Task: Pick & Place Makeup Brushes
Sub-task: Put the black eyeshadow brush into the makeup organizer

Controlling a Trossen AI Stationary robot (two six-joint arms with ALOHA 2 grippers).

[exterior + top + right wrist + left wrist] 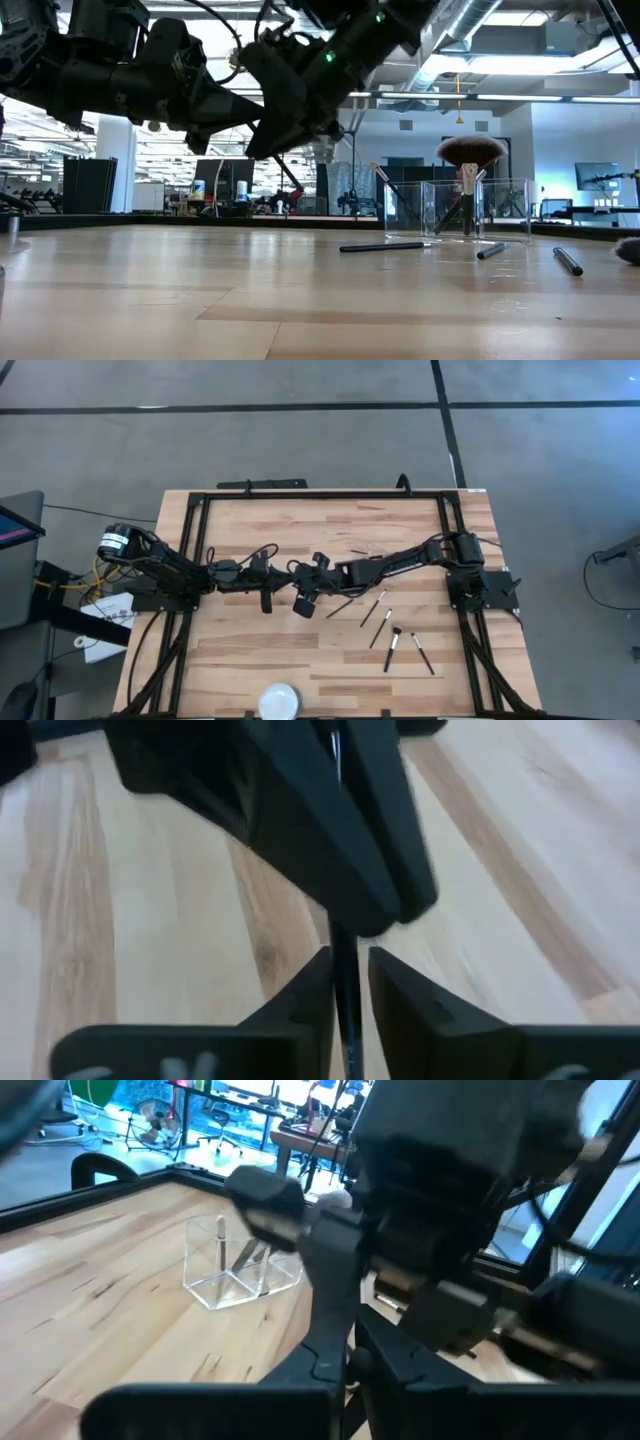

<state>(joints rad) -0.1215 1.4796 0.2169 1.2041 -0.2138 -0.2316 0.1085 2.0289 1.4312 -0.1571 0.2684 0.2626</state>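
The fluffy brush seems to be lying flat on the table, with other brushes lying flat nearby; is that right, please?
Not quite. The fluffy brush is not lying flat: it stands upright, head up, in the clear holder, as the low view shows. Other brushes do lie flat nearby.

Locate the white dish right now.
In the high view the round white dish sits at the table's near edge, centre-left, well apart from the loose makeup brushes and from both grippers meeting mid-table.
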